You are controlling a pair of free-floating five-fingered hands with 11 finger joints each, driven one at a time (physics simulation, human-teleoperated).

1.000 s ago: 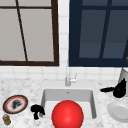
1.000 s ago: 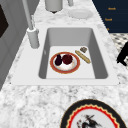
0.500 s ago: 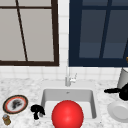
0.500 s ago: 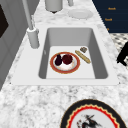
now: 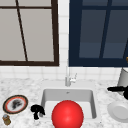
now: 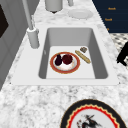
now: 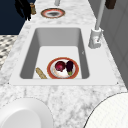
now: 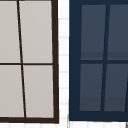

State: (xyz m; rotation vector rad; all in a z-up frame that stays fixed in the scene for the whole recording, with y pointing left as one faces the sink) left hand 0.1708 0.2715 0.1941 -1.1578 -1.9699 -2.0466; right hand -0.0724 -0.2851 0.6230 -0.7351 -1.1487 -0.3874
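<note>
My left hand (image 5: 37,110) hangs at the counter's front edge, between a decorated plate (image 5: 15,104) and the sink (image 5: 67,93), fingers loosely drooping and holding nothing. From the right side, the left hand (image 7: 23,8) floats beside a small brown jar (image 7: 32,9). The left side view has it (image 6: 123,56) off the counter's front edge. My right hand (image 5: 117,88) hovers at the far right with straight fingers pointing left, next to a grey pot (image 5: 123,77) and above a white plate (image 5: 119,111). In the sink lies a red-rimmed plate (image 6: 76,68) with an eggplant (image 6: 58,60) and a dark red fruit (image 6: 67,59).
A tan stick (image 6: 82,56) and a small brown piece (image 6: 83,49) lie in the basin beside the red-rimmed plate. The faucet (image 5: 67,77) stands behind the sink. A large red round shape (image 5: 67,115) covers the sink's near part in the front view. Windows sit above.
</note>
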